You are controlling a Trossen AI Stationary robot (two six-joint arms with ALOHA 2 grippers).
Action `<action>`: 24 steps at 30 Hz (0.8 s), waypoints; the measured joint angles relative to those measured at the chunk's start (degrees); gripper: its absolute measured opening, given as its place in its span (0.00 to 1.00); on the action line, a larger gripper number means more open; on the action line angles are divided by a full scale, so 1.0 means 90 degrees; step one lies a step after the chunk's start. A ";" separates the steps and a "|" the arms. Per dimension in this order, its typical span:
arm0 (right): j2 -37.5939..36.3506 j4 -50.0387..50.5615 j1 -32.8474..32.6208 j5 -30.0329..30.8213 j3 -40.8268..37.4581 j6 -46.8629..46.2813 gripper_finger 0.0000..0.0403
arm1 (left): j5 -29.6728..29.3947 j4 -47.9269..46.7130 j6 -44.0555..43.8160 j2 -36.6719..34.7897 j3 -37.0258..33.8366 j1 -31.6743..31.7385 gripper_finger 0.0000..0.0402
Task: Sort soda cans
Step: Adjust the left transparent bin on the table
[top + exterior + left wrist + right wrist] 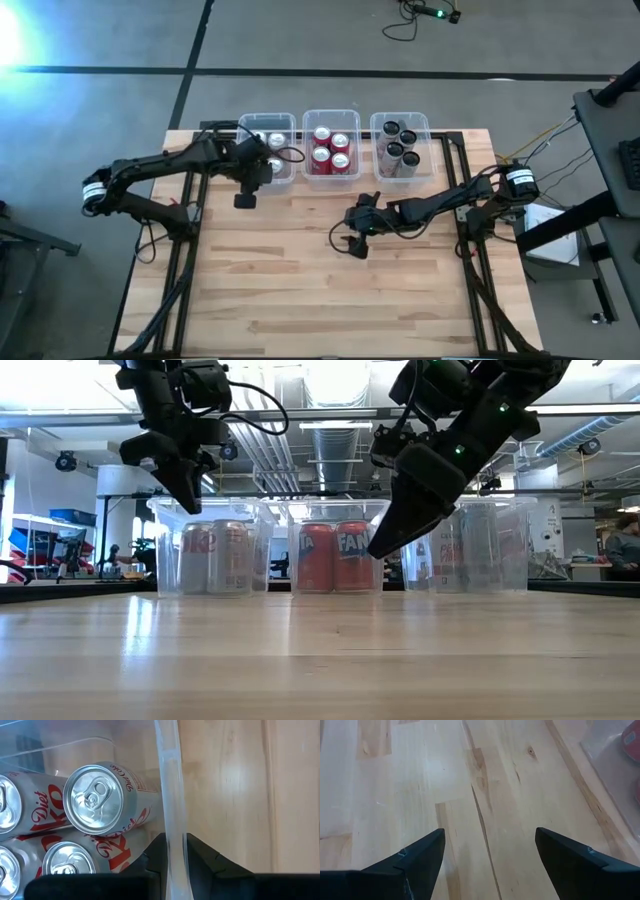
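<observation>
The pale planked wooden bench [300,280] stood on a grey floor, three clear plastic bins [331,119] lined along its far edge in an open room with ceiling ducts. From left they held silver cans [102,800], red cans [331,148] and black cans [400,145]. The left hand [172,857] straddled the silver bin's wall, fingers closed on its rim, cans just beside it; the right hand [490,855] hung wide open and empty over bare planks, apart from the cans.

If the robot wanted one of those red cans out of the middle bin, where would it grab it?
Probably from straight above, fingers closing around the upper body just below the silver top. The red cans stand upright, packed together inside the middle bin, whose clear walls block any sideways approach. The open right gripper, hovering over bare table, looks the nearer one.
</observation>
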State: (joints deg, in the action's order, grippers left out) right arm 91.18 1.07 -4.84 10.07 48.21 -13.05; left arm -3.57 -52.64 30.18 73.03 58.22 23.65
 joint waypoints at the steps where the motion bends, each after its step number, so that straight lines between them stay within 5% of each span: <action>1: 0.0000 -0.0011 0.0000 0.0000 0.0000 -0.0001 0.76 | 0.0002 0.0004 -0.0001 0.0000 0.0000 0.0014 0.09; 24: 0.0000 -0.0009 0.0000 0.0049 0.0000 -0.0001 0.77 | -0.0214 0.0179 -0.0251 0.0002 0.0000 0.0135 0.12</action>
State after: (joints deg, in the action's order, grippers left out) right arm 91.18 0.99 -4.84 10.50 48.21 -13.06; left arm -5.50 -51.03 27.92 73.06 58.22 24.86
